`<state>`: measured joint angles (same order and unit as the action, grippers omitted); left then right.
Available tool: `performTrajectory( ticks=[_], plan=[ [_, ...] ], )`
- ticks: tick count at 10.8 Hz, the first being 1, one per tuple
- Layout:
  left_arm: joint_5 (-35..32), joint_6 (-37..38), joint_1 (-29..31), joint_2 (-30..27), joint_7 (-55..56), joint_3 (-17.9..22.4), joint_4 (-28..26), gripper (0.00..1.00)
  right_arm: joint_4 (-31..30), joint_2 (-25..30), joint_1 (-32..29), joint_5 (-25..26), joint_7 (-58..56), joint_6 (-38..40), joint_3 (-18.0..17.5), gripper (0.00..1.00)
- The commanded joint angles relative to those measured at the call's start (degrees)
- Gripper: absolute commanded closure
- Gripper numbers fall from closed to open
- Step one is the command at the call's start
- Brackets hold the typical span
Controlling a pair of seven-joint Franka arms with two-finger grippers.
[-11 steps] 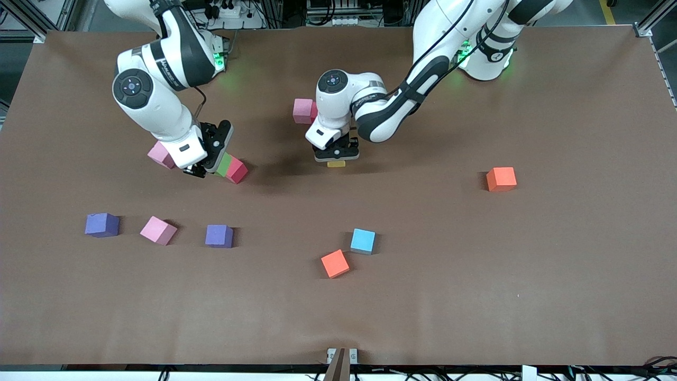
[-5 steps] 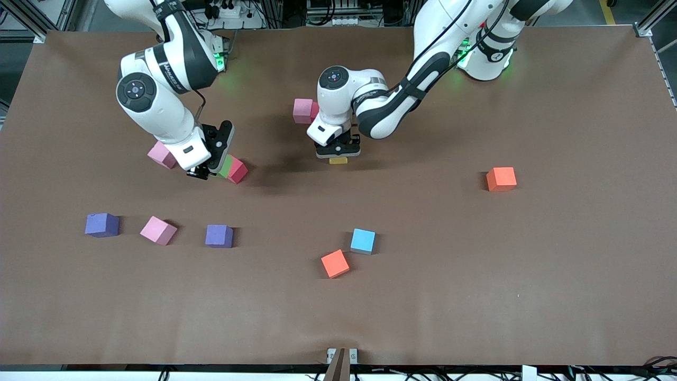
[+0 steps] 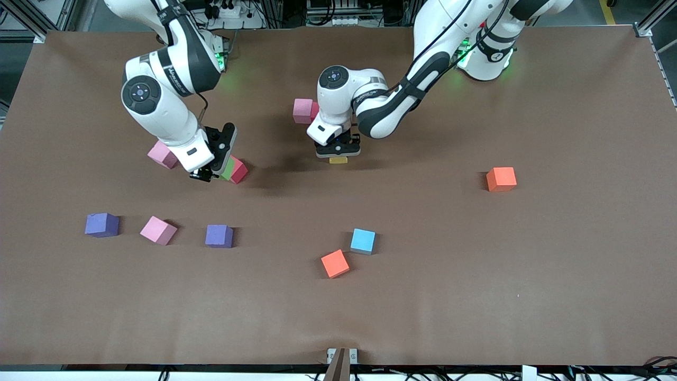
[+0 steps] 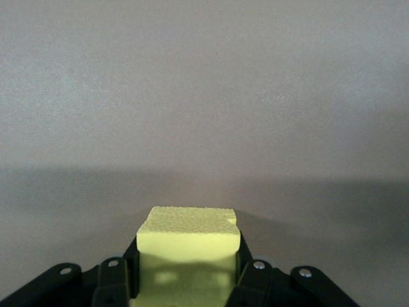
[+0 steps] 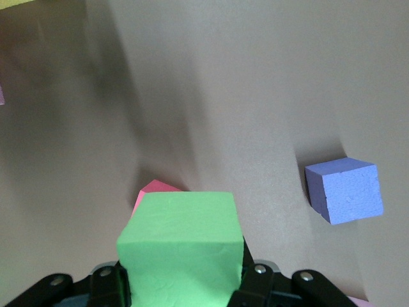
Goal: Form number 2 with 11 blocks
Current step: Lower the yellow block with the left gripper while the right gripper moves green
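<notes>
My right gripper (image 3: 210, 172) is shut on a green block (image 3: 226, 167), seen close up as a green block (image 5: 182, 246) between the fingers. It hangs high above a red block (image 3: 239, 171) lying on the brown table. A pink block (image 3: 159, 154) lies beside that arm's wrist. My left gripper (image 3: 338, 156) is shut on a yellow block (image 3: 338, 160), and this yellow block (image 4: 188, 243) fills its jaws low over bare table. A pink block (image 3: 302, 110) with a red one (image 3: 314, 110) against it sits near the left arm's wrist. The number 2 is out of view.
Loose blocks lie nearer the camera: purple (image 3: 101, 224), pink (image 3: 158, 230) and purple (image 3: 219, 236) toward the right arm's end, light blue (image 3: 363, 241) and orange (image 3: 335, 263) mid-table, orange (image 3: 501, 179) toward the left arm's end. The right wrist view shows a purple block (image 5: 345, 190).
The right gripper has shifted slightly toward the left arm's end with the green block. The left gripper has drawn the yellow block a little toward the robots' bases.
</notes>
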<state>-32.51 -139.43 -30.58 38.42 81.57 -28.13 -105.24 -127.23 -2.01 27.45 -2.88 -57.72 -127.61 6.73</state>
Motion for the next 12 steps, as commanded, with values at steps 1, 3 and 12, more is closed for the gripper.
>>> performTrajectory(
  ticks=[1,3,12],
  plan=[
    [-0.9,-0.4,0.2,-1.4,0.7,-0.3,-1.8,0.11,-0.6,0.1,0.9,0.6,-0.7,-0.7,-0.1,0.54],
    [-0.9,-0.4,0.2,-1.7,1.7,-0.3,-1.7,0.0,-0.6,-0.3,1.7,0.6,-0.8,-0.7,-0.2,0.54],
    [-0.2,0.0,0.3,-1.9,1.7,-0.3,-0.5,0.0,-0.6,-1.7,4.4,0.6,-0.8,-1.8,-0.2,0.54]
  ],
)
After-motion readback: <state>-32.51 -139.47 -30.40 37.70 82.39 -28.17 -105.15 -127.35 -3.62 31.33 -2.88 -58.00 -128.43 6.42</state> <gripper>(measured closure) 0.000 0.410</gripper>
